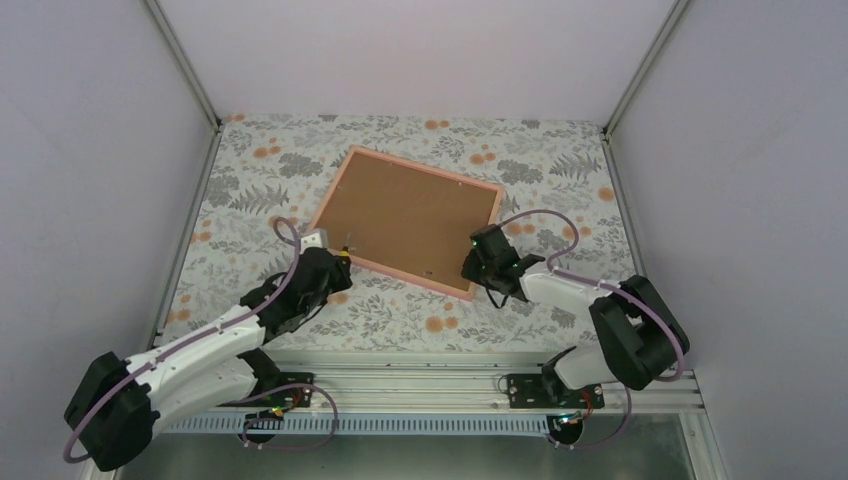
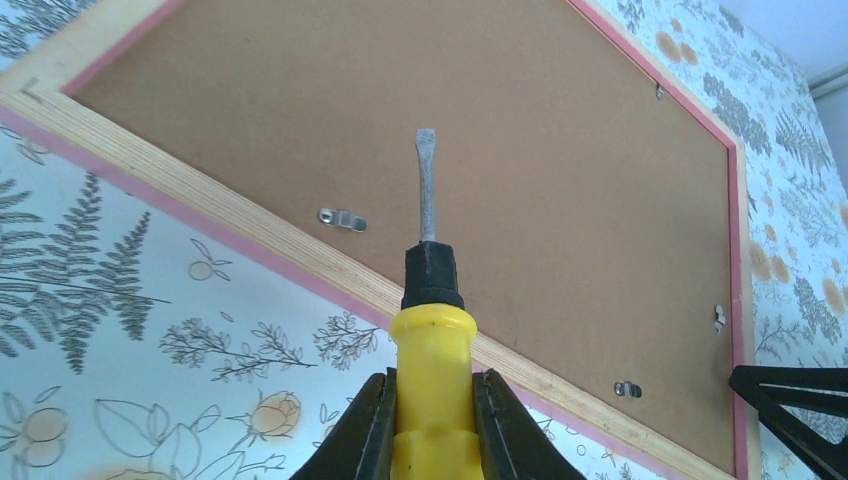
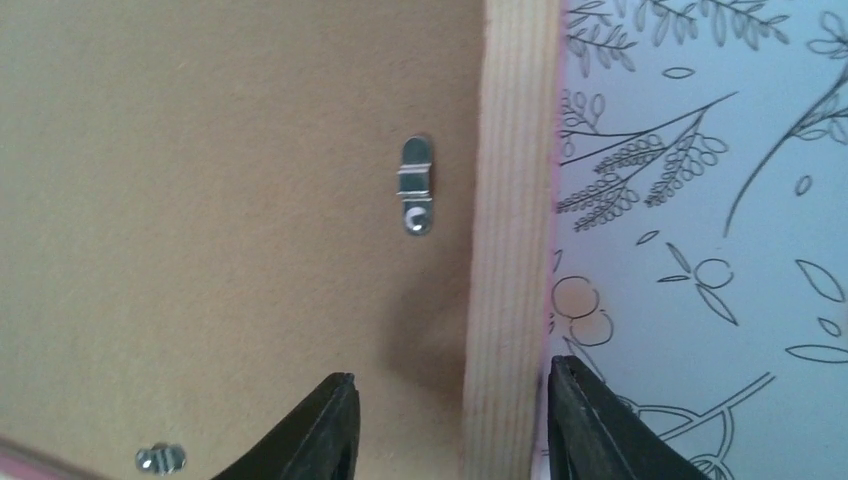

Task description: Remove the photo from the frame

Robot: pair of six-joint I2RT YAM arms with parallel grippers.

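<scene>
The photo is unseen beneath the backing board (image 1: 405, 215) seated in the frame (image 3: 510, 200); left gripper (image 2: 432, 392) pinches a screwdriver (image 2: 432, 340), right gripper (image 3: 450, 400) is spread.

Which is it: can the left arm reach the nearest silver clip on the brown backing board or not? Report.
Probably yes: its pincer holds a yellow-handled screwdriver beside the clip, nothing between.

— Bright or dim?
— Bright, soft, even, from above. Faint shadow on the backing board (image 3: 425, 340) beside the wooden rail (image 3: 510, 200), right wrist view.
— Sharp?
— Crisp from the top camera. Softer close to the wrist lenses: screwdriver handle (image 2: 432, 400), dark fingers (image 3: 320, 430). Washed out at the left wrist view's upper right corner.
</scene>
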